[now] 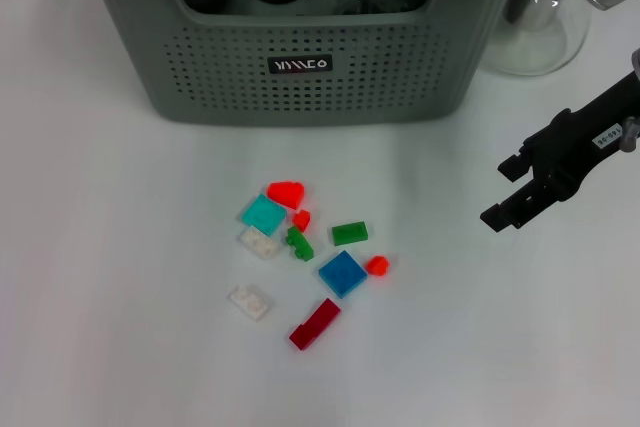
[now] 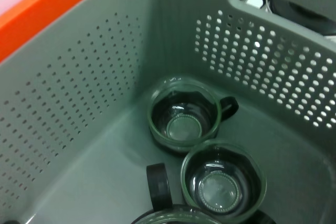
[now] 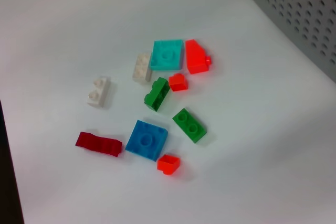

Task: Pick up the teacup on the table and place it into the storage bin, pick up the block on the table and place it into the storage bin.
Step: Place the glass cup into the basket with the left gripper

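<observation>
Storage bin point(image 1: 300, 67) holding glass teacups; blocks left loose on the white surface point(image 1: 120, 247).

Two dark-handled teacups point(image 2: 184, 116) point(image 2: 223, 182) are seen upright, touching, on the bin floor; a third is cut off. Ten small blocks, the blue block point(image 1: 342, 273) among them, are scattered before the bin. To its right the right hand point(image 1: 508, 192) is held apart, empty. The left hand cannot be made out.
</observation>
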